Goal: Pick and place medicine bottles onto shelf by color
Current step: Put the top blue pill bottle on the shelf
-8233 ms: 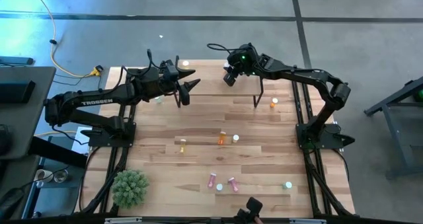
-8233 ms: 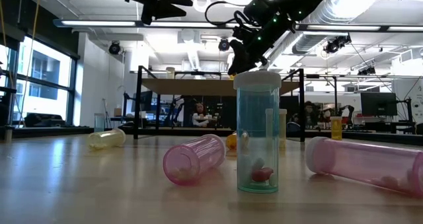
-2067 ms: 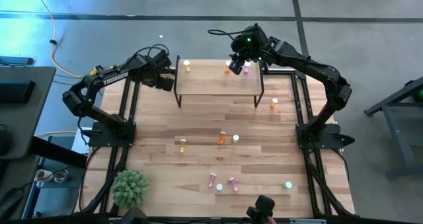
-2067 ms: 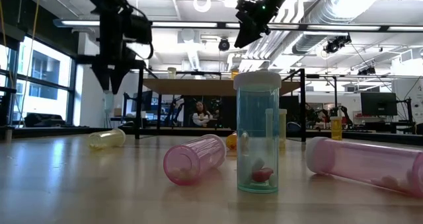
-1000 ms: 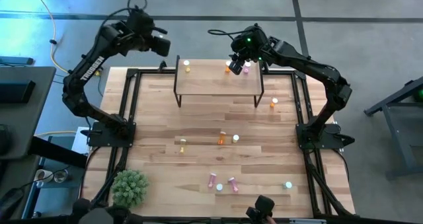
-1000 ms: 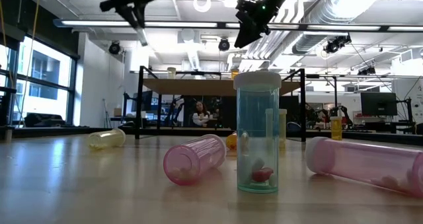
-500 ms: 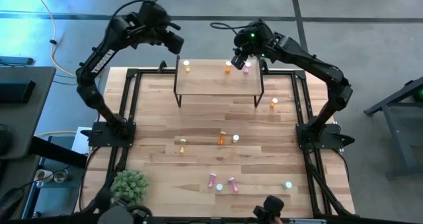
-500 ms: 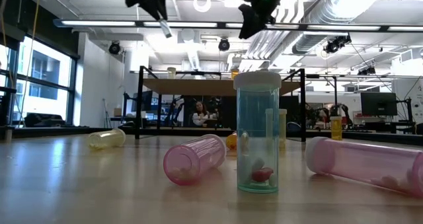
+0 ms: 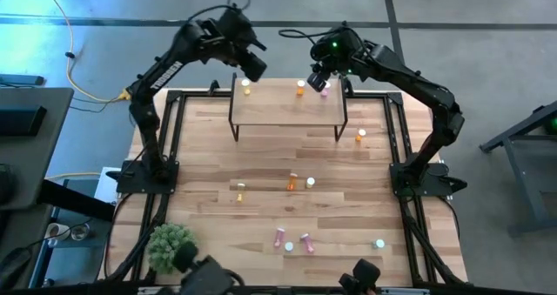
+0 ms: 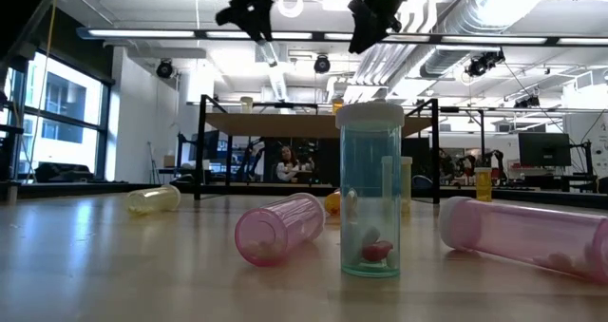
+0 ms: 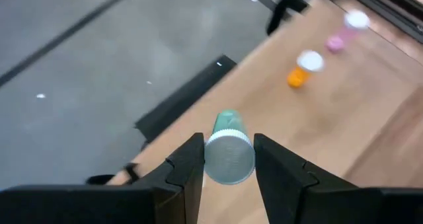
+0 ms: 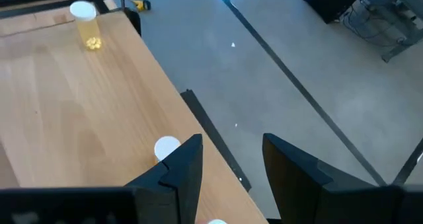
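Twelve bottles [image 9: 291, 184], one shelf [image 9: 287, 110]

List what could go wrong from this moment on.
1. The left gripper holds a green bottle high over the far edge of the shelf. Released from there, it could bounce or roll off onto the floor.
2. The yellow bottle, orange bottle and pink bottle already stand along that edge; a careless descent might knock one over.
3. The right gripper, open, hangs close over the pink bottle, so the arms could crowd each other.
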Controlling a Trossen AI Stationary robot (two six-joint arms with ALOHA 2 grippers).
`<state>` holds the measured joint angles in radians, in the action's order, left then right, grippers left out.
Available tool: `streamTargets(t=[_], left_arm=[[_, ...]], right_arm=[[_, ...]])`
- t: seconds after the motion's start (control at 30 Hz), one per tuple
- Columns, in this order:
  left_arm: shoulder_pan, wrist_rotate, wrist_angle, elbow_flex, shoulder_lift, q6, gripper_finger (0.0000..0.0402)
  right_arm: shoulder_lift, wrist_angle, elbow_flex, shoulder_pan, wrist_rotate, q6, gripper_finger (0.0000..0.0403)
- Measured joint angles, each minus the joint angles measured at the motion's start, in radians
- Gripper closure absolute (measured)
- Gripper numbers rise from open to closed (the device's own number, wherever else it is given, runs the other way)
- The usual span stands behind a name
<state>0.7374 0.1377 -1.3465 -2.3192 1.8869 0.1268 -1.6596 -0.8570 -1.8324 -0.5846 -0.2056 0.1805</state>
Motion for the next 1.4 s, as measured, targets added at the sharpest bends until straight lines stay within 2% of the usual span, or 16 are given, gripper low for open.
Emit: streamTargets(t=[0.2, 0.27, 1.1, 1.4], left_arm=[[-0.038, -0.007, -0.011, 0.000, 0.063, 0.000, 0.0293], [-0.046, -0.007, -0.017, 0.000, 0.078, 0.000, 0.0293], [-0.067, -0.009, -0.019, 0.000, 0.231, -0.028, 0.0293], [-0.068, -0.003, -0.013, 0.001, 0.249, -0.052, 0.0293]], right_arm=[[0.000, 0.000, 0.000, 0.000, -0.156, -0.051, 0.0253], [0.000, 0.000, 0.000, -0.001, -0.174, -0.050, 0.0253], [0.000, -0.024, 0.000, 0.000, -0.164, -0.132, 0.0253], [-0.001, -0.038, 0.000, 0.000, -0.165, -0.132, 0.0253]])
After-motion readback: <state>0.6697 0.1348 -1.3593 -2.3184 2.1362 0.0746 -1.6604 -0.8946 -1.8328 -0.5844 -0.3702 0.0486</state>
